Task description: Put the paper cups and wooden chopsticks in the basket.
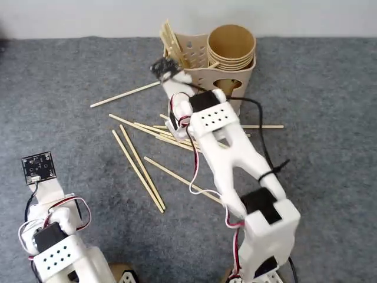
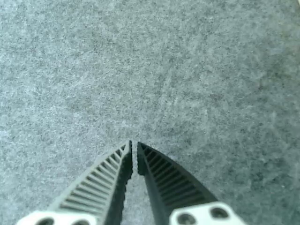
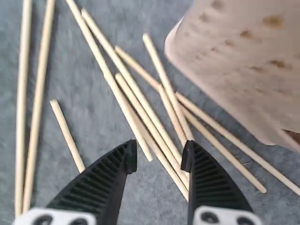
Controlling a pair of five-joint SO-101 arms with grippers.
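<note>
Fingers (image 3: 105, 185) of the right gripper (image 3: 157, 158) are standing a moderate way apart and gripping nothing, hanging over a crossed bundle of wooden chopsticks (image 3: 140, 101) on the grey carpet (image 3: 89, 117). Close beside them the basket (image 3: 243, 61) is crowding in with its pale, perforated wall, so room is tight on the far side, while carpet is running on wide to the left and right of the heap. More of the thin, pale, square-ended sticks are lying fanned out to the near left, one is pointing away to the far left, and one is poking out right of the arm. Inside the basket, several chopsticks are leaning in the left compartment and a nested stack of tan paper cups (image 1: 231, 44) is sitting in the right one. At the near left, the left gripper (image 2: 134, 149) is hanging over plain carpet, its toothed fingers pressed almost together on nothing.
</note>
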